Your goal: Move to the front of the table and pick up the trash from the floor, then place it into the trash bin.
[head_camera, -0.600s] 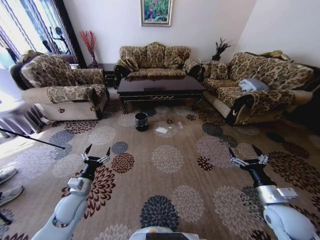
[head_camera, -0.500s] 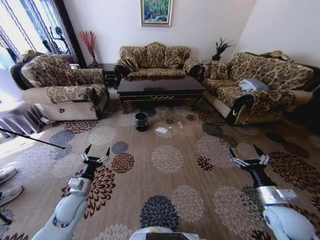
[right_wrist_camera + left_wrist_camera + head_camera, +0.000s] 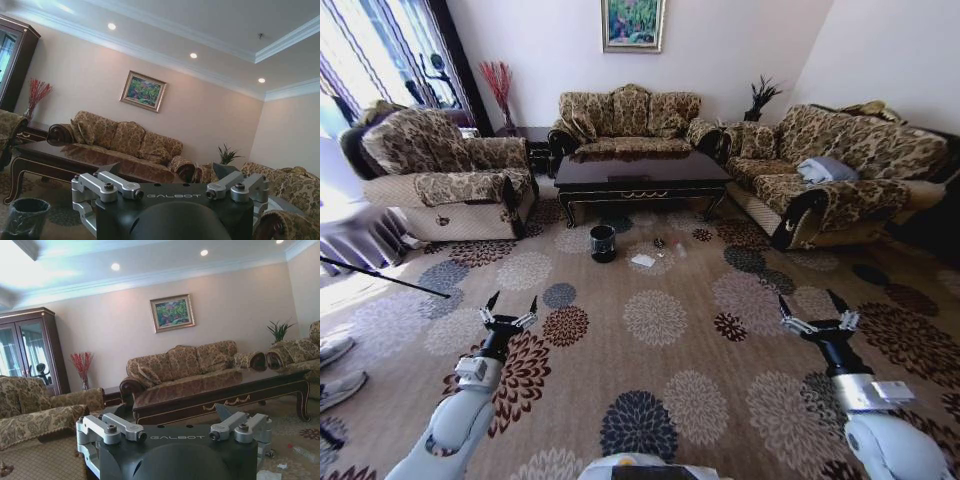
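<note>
- Tan-beige carpet with round flower medallions covers the floor (image 3: 660,370); both arms hang low over it at the near edge of the head view.
- Left claw (image 3: 509,308) sits over a maroon medallion on the left, fingers spread apart, holding nothing.
- Right claw (image 3: 814,308) sits at about the same height on the right, fingers also spread apart, holding nothing.
- The two claws are well apart from each other and well short of the trash.
- Farther out, mid carpet: the trash bin (image 3: 603,242), small, black, upright, shiny liner, standing on the carpet just in front of the worktop's left half.
- The bin also shows in the right wrist view (image 3: 25,216), near the worktop's leg.
- The trash lies on the carpet to the right of the bin: a white tissue (image 3: 643,260) nearest, then a small dark piece (image 3: 659,243) and a slim clear tube (image 3: 678,249) a bit beyond; all near each other, apart from the bin.
- Left wrist view catches the tube (image 3: 303,452) and a white scrap (image 3: 268,474) on the carpet.
- Behind them: the worktop (image 3: 642,172), long, low, glossy dark wood, gold scroll on the front apron.
- Patterned sofa (image 3: 630,120) behind the worktop, armchair (image 3: 440,170) on the left, another sofa (image 3: 840,165) on the right.
- Framed painting (image 3: 633,22) on the far wall.
</note>
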Tool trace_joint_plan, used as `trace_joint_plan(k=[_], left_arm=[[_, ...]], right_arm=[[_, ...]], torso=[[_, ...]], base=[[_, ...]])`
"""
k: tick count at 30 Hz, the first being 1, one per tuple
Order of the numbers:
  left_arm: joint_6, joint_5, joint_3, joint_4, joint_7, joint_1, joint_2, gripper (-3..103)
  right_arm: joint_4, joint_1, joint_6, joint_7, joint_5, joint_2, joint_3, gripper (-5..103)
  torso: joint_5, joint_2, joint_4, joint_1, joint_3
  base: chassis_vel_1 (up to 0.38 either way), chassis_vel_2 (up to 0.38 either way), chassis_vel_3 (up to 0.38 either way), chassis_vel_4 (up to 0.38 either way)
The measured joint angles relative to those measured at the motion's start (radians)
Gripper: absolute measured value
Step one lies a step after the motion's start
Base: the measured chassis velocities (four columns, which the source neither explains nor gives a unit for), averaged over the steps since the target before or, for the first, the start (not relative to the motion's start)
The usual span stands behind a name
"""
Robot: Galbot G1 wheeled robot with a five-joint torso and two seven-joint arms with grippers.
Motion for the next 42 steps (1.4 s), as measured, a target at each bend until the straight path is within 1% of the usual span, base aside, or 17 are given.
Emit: trace_joint_plan(k=[6,10,14,17,18,22,24,26,27,31,32,35,36,39,41,42], left_arm=[[-0.001,-0.002,0.004,-0.001,0.002,0.0,-0.002,100],[0.008,-0.003,0.004,-0.004,0.002,0.002,-0.006,100],[0.015,-0.013,0.004,-0.008,0.002,0.006,-0.01,100],[0.019,-0.023,0.006,-0.012,0.007,0.01,-0.012,100],[0.019,-0.023,0.006,-0.012,0.007,0.01,-0.012,100],[0.021,-0.028,0.008,-0.015,0.012,0.012,-0.012,100],[0.021,-0.029,0.008,-0.015,0.012,0.012,-0.012,100],[0.021,-0.03,0.009,-0.015,0.013,0.011,-0.012,100],[0.021,-0.03,0.009,-0.015,0.013,0.011,-0.012,100],[0.022,-0.03,0.009,-0.015,0.014,0.013,-0.014,100],[0.022,-0.03,0.009,-0.015,0.014,0.013,-0.014,100],[0.022,-0.029,0.009,-0.017,0.016,0.016,-0.016,100],[0.022,-0.029,0.009,-0.017,0.016,0.016,-0.016,100],[0.022,-0.032,0.008,-0.019,0.018,0.02,-0.019,100],[0.022,-0.032,0.008,-0.019,0.018,0.02,-0.019,100],[0.022,-0.033,0.008,-0.02,0.02,0.022,-0.02,100]], right_arm=[[-0.001,-0.002,0.0,0.001,0.002,0.002,0.001,100],[0.001,-0.001,-0.004,0.002,0.005,-0.001,0.001,100],[0.004,0.002,-0.01,0.004,0.007,-0.004,0.001,100],[0.006,0.003,-0.013,0.005,0.01,-0.006,0.0,100],[0.006,0.003,-0.013,0.005,0.01,-0.006,0.0,100],[0.006,0.003,-0.014,0.005,0.015,-0.006,0.0,100],[0.006,0.002,-0.014,0.005,0.016,-0.006,0.0,100],[0.007,0.002,-0.015,0.005,0.018,-0.006,0.001,100],[0.007,0.002,-0.015,0.005,0.018,-0.006,0.001,100],[0.009,0.002,-0.016,0.005,0.02,-0.005,0.001,100],[0.009,0.002,-0.016,0.005,0.02,-0.005,0.001,100],[0.013,0.002,-0.016,0.005,0.023,-0.003,0.001,100],[0.013,0.002,-0.016,0.005,0.023,-0.003,0.001,100],[0.019,0.0,-0.017,0.005,0.031,-0.002,0.001,100],[0.02,0.0,-0.017,0.005,0.031,-0.002,0.001,100],[0.021,0.0,-0.017,0.005,0.032,-0.001,0.002,100]], torso=[[-0.0001,0.0,0.0,0.0,0.0],[0.0,-0.001,0.0,0.0,-0.001],[0.0,-0.012,0.0,-0.006,-0.006],[0.0,-0.031,0.0,-0.014,-0.016],[0.0,-0.031,0.0,-0.014,-0.016],[0.0,-0.06,0.0,-0.027,-0.032],[0.0,-0.065,-0.0001,-0.029,-0.035],[0.0,-0.081,-0.0001,-0.037,-0.045],[0.0,-0.081,-0.0001,-0.037,-0.045],[0.0,-0.107,-0.0001,-0.048,-0.059],[0.0,-0.107,-0.0001,-0.048,-0.059],[0.0,-0.129,-0.0001,-0.058,-0.07],[0.0,-0.129,-0.0001,-0.058,-0.07],[0.0,-0.151,-0.0001,-0.068,-0.083],[0.0,-0.153,0.0,-0.069,-0.084],[0.0,-0.162,0.0,-0.072,-0.089]], base=[[0.0,0.0,0.0,0.0],[0.0,0.0,0.0,0.0],[0.0,0.0,0.0,0.0],[0.0,0.0,0.0,0.0],[0.0,0.0,0.0,0.0],[0.0,0.0,0.0,0.0],[0.0,0.0,0.0,0.0],[0.0,0.0,0.0,0.0],[0.0,0.0,0.0,0.0],[0.0,0.0,0.0,0.0],[0.0,0.0,0.0,0.0],[0.0,0.0,0.0,0.0],[0.0,0.0,0.0,0.0],[0.0,0.0,0.0,0.0],[0.0,0.0,0.0,0.0],[0.0,0.0,0.0,0.0]])
